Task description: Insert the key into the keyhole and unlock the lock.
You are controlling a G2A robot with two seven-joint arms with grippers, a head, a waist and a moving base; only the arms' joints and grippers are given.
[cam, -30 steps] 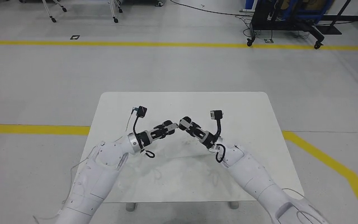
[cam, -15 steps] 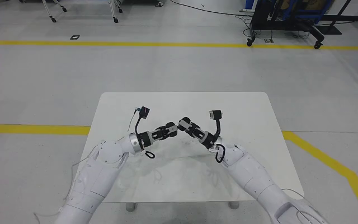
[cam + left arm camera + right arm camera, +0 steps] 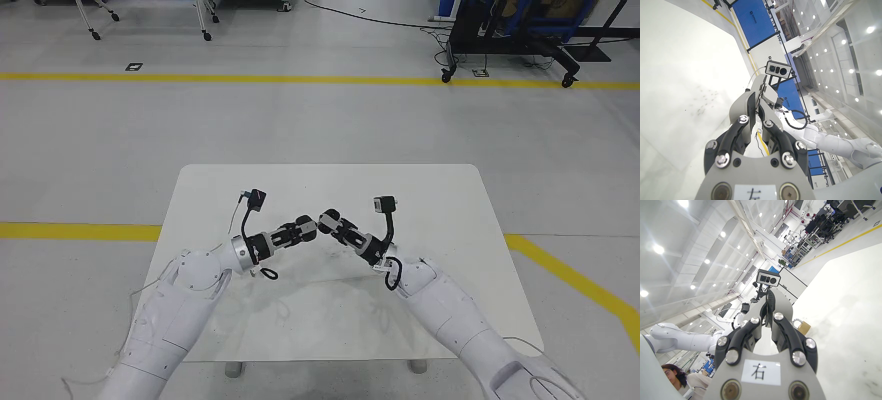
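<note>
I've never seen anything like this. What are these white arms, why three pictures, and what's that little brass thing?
This is a robot with two white arms, each ending in a two-fingered claw called a gripper. One picture looks down from a camera above the arms at a white table; there the left gripper and the right gripper meet tip to tip over its middle. The other two pictures come from a small camera on each wrist, looking along that arm's own fingers. The brass thing is a padlock, which appears to lie on the table close to the right gripper. Both grippers' fingers are closed; whether they pinch anything is hidden.
</note>
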